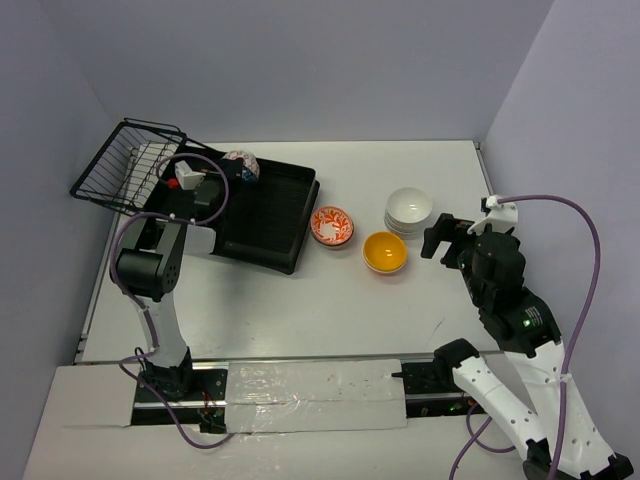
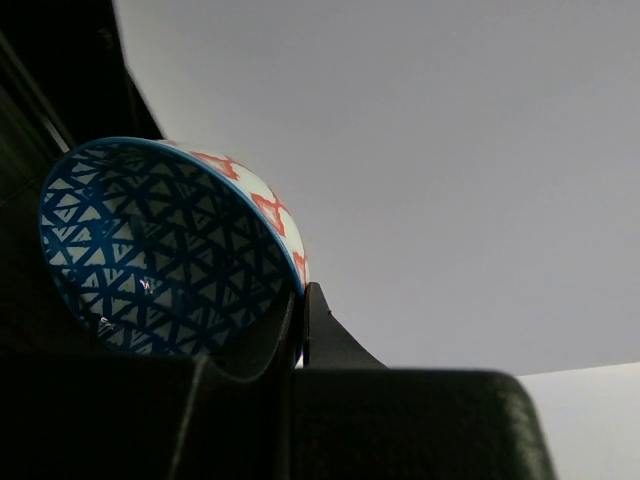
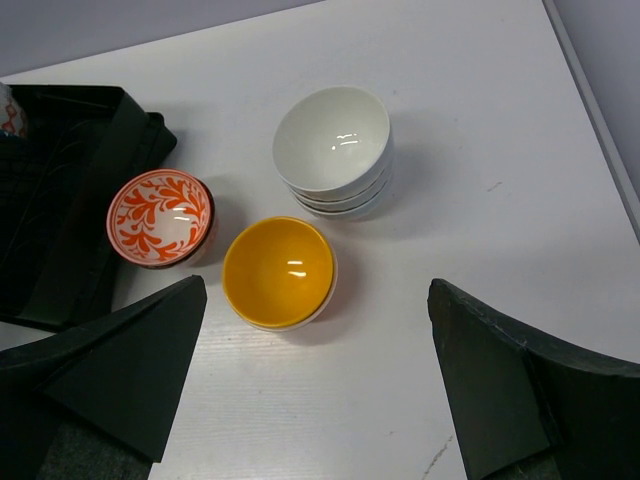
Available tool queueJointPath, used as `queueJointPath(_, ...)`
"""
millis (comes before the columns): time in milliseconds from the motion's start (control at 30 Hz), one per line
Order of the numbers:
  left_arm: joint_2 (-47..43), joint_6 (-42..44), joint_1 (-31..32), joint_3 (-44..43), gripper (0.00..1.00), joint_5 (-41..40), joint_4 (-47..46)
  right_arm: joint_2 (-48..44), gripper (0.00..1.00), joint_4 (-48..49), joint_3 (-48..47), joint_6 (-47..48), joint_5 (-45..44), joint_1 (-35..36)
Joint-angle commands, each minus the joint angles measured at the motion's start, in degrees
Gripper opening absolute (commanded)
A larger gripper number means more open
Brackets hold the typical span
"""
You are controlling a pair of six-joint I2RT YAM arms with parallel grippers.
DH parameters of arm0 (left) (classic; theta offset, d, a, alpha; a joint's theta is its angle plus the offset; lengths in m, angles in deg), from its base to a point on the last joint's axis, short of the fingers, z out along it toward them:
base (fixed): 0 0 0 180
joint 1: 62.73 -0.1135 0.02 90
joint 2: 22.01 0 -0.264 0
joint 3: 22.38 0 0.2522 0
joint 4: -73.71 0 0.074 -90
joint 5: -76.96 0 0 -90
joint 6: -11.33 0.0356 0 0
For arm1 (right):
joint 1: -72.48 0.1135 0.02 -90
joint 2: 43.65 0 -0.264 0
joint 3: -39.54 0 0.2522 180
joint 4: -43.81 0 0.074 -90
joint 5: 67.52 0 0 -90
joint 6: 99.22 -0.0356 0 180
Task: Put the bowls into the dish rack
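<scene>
My left gripper [image 1: 233, 172] hangs over the far end of the black dish rack [image 1: 262, 225], shut on the rim of a bowl [image 1: 243, 163]. That bowl [image 2: 160, 250] is blue-patterned inside and white with red marks outside, tilted on its side, with its edge pinched in the left gripper [image 2: 299, 305]. On the table right of the rack sit an orange-patterned bowl [image 1: 332, 225], a yellow bowl [image 1: 384, 251] and a stack of white bowls [image 1: 409, 208]. My right gripper [image 1: 443, 240] stands open just right of the yellow bowl [image 3: 279, 272] and holds nothing.
A black wire basket [image 1: 130, 165] stands tilted at the rack's far left end. Grey walls close in the table at the back and both sides. The rack's corner [image 3: 70, 200] shows left of the orange-patterned bowl [image 3: 160, 216]. The white stack [image 3: 333, 140] lies near the table's right edge.
</scene>
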Motion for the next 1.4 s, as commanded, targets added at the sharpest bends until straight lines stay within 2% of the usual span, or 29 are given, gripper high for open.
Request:
queueJointPath(0,-0.5,-1.8,0.3,1.1,0.02,-0.7,-7.1,-0.5,0.99,0.7,-0.8,0.4,0.2,0.4)
queueJointPath(200,-1.8,-1.5,0.3,2.3,0.05,-0.7,-6.3,-0.7,0.99,0.7,-0.5,0.0,0.6,0.5)
queueJointPath(300,-2.7,-1.4,0.3,2.5,0.15,-0.4,-5.7,-1.1,0.99,0.8,-0.4,-0.2,1.0,0.5)
queueJointPath(333,-3.0,-1.0,0.3,2.5,0.22,-0.2,-5.3,-1.3,0.99,0.8,-0.4,-0.2,1.1,0.4)
queueJointPath(433,-4.4,-0.3,0.3,1.9,0.37,0.3,-2.4,-1.5,0.99,0.8,-0.5,-0.2,1.3,0.5)
queueJointPath(500,-5.6,0.0,0.4,2.0,0.44,0.5,-1.2,-1.8,0.99,0.7,-0.5,-0.1,1.3,0.5)
queueJointPath(533,-6.1,0.1,0.4,2.2,0.51,0.6,-1.0,-2.1,0.99,0.6,-0.4,-0.1,1.3,0.5)
queueJointPath(667,-10.6,0.8,0.4,2.9,0.64,0.8,3.0,-2.8,0.99,0.6,-0.5,-0.1,1.8,0.4)
queueJointPath(800,-17.1,4.3,0.9,-0.8,0.78,2.7,16.6,-3.4,0.99,0.4,-0.5,-0.2,2.1,0.4)
queueJointPath(833,-18.5,7.8,1.2,-2.1,0.80,3.1,25.0,-3.7,0.99,0.4,-0.6,-0.1,2.1,0.5)
queueJointPath(900,-21.9,12.7,2.9,-7.8,0.88,3.6,34.1,-4.0,0.99,0.3,-0.6,0.0,2.0,0.5)
queueJointPath(933,-22.8,17.8,3.8,-10.0,0.93,3.1,43.9,-4.2,0.99,0.1,-0.7,0.1,2.1,0.4)
queueJointPath(967,-23.4,20.9,4.7,-12.3,0.96,2.9,48.5,-4.3,0.99,0.1,-0.7,0.2,2.1,0.5)
queueJointPath(1033,-23.4,28.5,8.0,-20.0,0.98,3.1,57.5,-4.4,0.99,0.1,-0.7,0.5,2.3,0.4)
queueJointPath(1067,-22.5,31.1,9.1,-22.6,0.98,3.4,65.9,-4.5,0.99,0.1,-0.5,0.8,2.4,0.4)
queueJointPath(1200,-19.5,43.7,16.6,-33.4,0.98,7.2,79.4,-4.3,0.99,0.3,-0.4,1.1,3.4,0.4)
queueJointPath(1233,-18.8,50.5,18.0,-34.8,0.98,9.9,81.4,-4.3,0.99,0.4,-0.2,1.1,3.6,0.5)
queueJointPath(1300,-15.5,57.8,22.4,-40.4,0.98,11.4,89.7,-4.3,0.99,0.5,0.0,1.0,4.4,0.5)
queueJointPath(1333,-14.2,65.3,23.8,-42.0,0.98,12.2,92.5,-4.4,0.99,0.8,0.2,0.9,4.8,0.5)
queueJointPath(1367,-11.5,69.2,25.4,-43.5,0.98,12.2,95.3,-4.5,0.99,1.0,0.4,0.8,5.1,0.5)
